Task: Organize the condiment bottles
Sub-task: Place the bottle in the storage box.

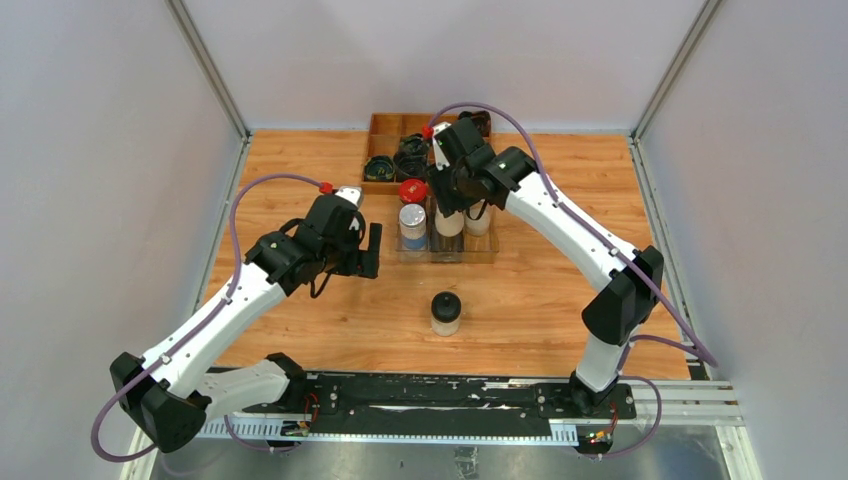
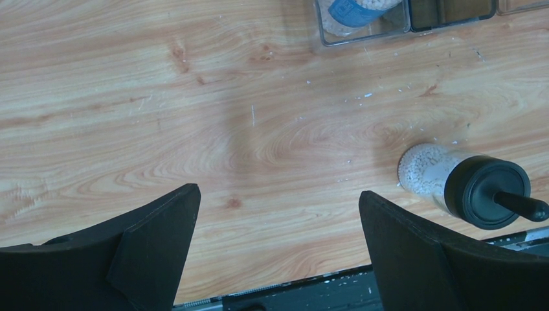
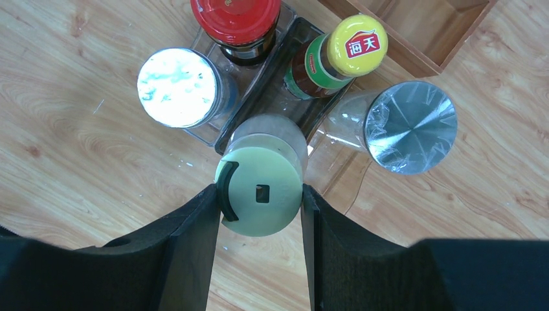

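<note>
Wood counter (image 1: 300, 170), grey walls all round. My right hand (image 3: 257, 192) is closed on the pale-capped jar (image 3: 262, 172), pinching its cap from both sides, at the near end of the middle slot of the clear tray (image 1: 490, 258). Can't tell if the base is seated. I read this as the placing step: lower until it sits, open just enough, lift straight up. Tight fit, so no sideways swing: white-lidded jar (image 3: 177, 87) and red-capped jar (image 3: 234, 16) on the left, yellow-capped bottle (image 3: 356, 44) just beyond, silver-capped jar (image 3: 410, 126) on the right. One left out: the black domed jar (image 1: 445, 312) stands alone on the counter, near side of the tray. My left hand (image 2: 278, 194) is wide open and empty, hovering left of that jar, so it looks best placed to fetch it. Wooden box (image 1: 383, 125) with dark coils (image 1: 410, 155) sits beyond the tray, not in the way.
</note>
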Robot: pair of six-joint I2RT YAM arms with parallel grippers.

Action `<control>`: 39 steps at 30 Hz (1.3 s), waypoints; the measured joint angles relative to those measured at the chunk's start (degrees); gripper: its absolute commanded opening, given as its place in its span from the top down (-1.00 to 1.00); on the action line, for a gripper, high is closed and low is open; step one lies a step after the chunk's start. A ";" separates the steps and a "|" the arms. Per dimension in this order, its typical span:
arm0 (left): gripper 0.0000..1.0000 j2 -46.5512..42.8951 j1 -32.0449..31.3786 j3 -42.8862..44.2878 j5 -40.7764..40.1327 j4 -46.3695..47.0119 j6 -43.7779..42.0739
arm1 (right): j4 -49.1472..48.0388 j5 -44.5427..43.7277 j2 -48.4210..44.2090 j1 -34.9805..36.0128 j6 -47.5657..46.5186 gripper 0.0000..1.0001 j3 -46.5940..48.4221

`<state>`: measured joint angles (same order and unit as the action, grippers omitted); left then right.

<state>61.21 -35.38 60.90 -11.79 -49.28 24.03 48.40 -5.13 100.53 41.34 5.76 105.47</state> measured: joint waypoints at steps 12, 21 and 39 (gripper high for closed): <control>-1.00 0.00 0.00 -0.59 0.00 0.00 -0.02 | -4.74 -0.50 -0.35 0.13 -0.24 0.16 -7.06; -1.00 0.00 0.00 -0.59 0.00 0.00 -0.02 | -6.91 -0.50 -0.37 0.13 -0.22 0.17 -8.63; -1.00 0.24 0.00 -0.59 -0.02 0.00 -0.48 | -12.13 -0.24 -0.37 0.13 -0.24 0.17 -12.74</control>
<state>61.45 -35.38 60.31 -11.81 -49.28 23.55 36.27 -5.37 100.16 41.47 5.52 92.73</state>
